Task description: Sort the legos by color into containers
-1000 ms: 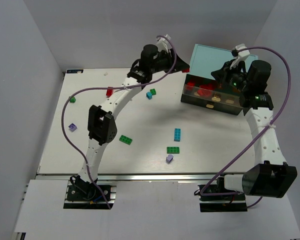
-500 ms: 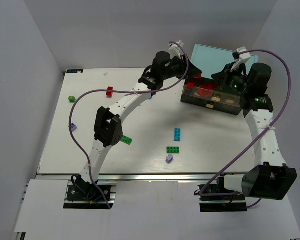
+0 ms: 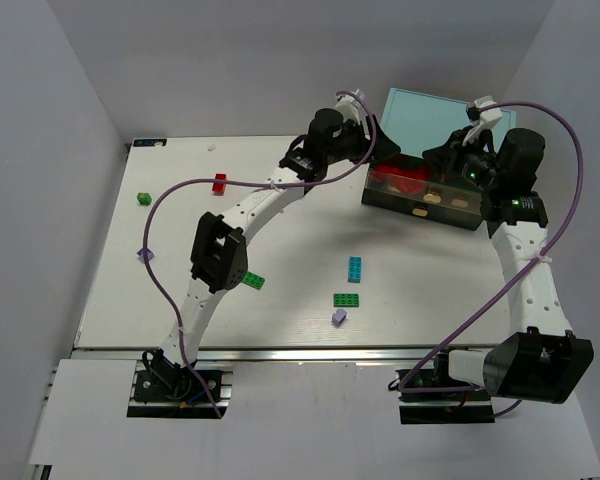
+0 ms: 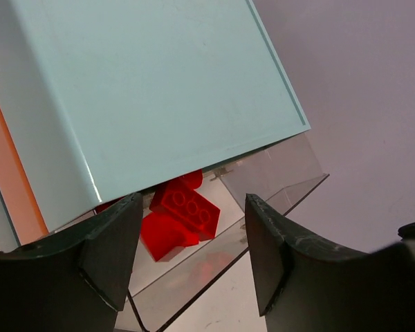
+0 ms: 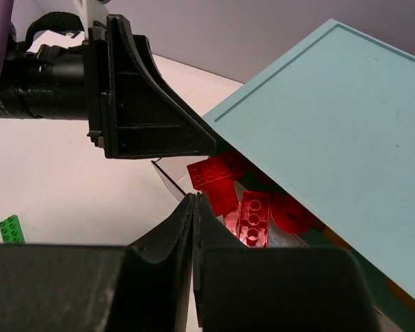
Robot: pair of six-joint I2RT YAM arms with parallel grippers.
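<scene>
Left end effector (image 4: 194,225) spread empty over one-o'clock clear plastic drawer (image 4: 290,173) (red studded bricks (image 4: 187,207) go here); right end effector (image 5: 194,207) clamped, empty.

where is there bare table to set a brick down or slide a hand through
Widest bare patch: between the cyan brick and the right arm, in front of the cabinet. Another: the near-left corner, in front of the left-edge lavender brick. Crowded: the open drawer, where the left gripper and right gripper hang close together.
</scene>
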